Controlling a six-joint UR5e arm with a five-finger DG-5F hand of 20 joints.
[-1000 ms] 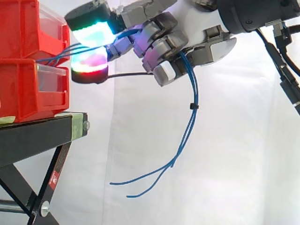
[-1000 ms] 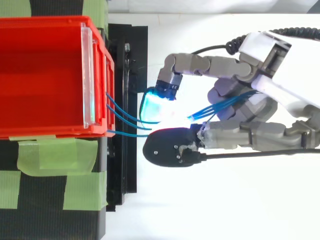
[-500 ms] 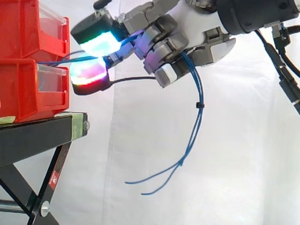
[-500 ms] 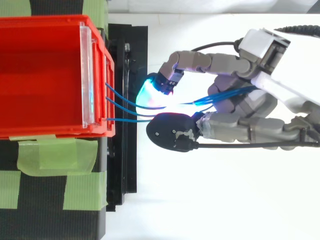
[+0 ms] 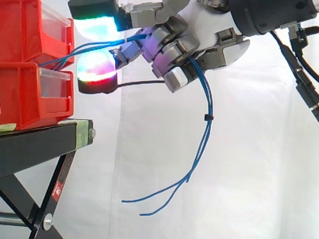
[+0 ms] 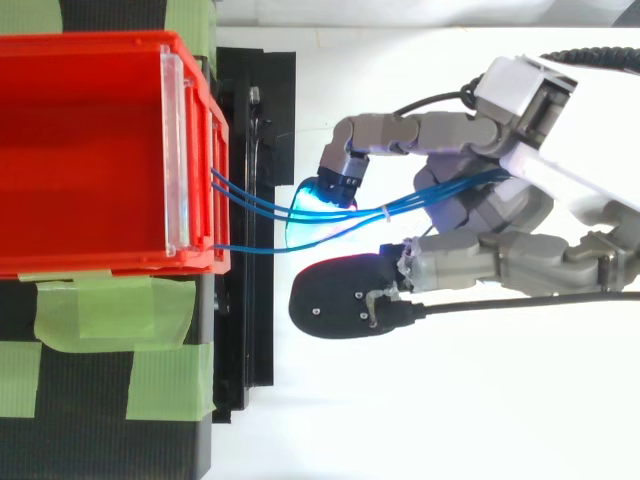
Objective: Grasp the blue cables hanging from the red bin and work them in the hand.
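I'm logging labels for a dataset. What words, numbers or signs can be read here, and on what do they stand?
No text can be read.
The small red sticker on the leg of the black stand: print too small to read.
No print seen on the red bins, green tape or blue cables.

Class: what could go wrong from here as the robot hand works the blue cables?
1. The blue cables run nearly straight from the red bin to the robot hand; pulling away might tug them out.
2. They hang free below it and might slip through its grip.
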